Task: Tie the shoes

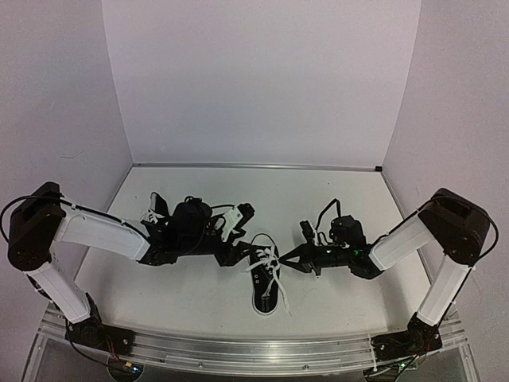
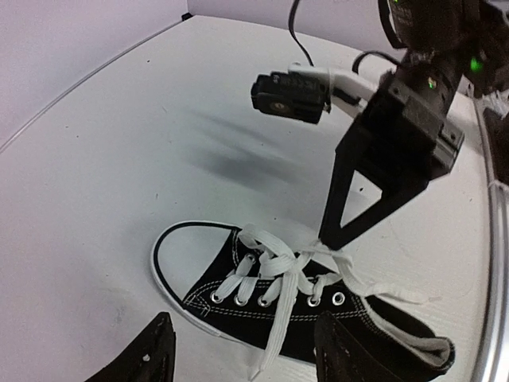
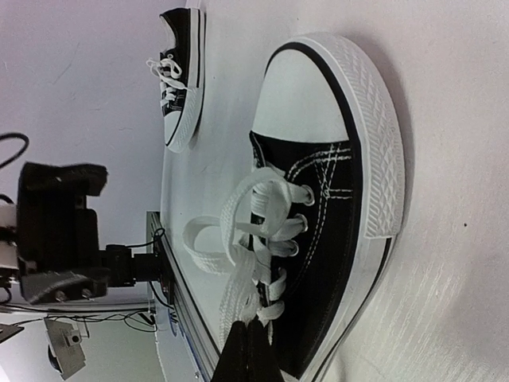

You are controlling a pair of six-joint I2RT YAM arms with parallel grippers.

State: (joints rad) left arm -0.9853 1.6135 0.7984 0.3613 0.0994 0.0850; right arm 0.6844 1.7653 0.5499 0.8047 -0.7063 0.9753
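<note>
One black shoe (image 1: 266,278) with a white toe cap lies mid-table, its toe pointing toward the back wall. In the left wrist view its white laces (image 2: 286,267) are crossed loosely over the eyelets, and one loose end (image 2: 274,334) trails down the side. My left gripper (image 2: 246,354) is open, its fingers (image 2: 147,354) standing wide on either side of that loose end without touching it. My right gripper (image 3: 253,334) is shut, pinching a lace strand near the shoe's (image 3: 334,207) upper eyelets. A second shoe (image 3: 181,76) lies further off in the right wrist view.
A metal rail (image 1: 238,346) runs along the near table edge. White walls close the back and both sides. The right arm's wrist camera (image 2: 290,95) hangs above the shoe in the left wrist view. Both arms meet close together at the shoe.
</note>
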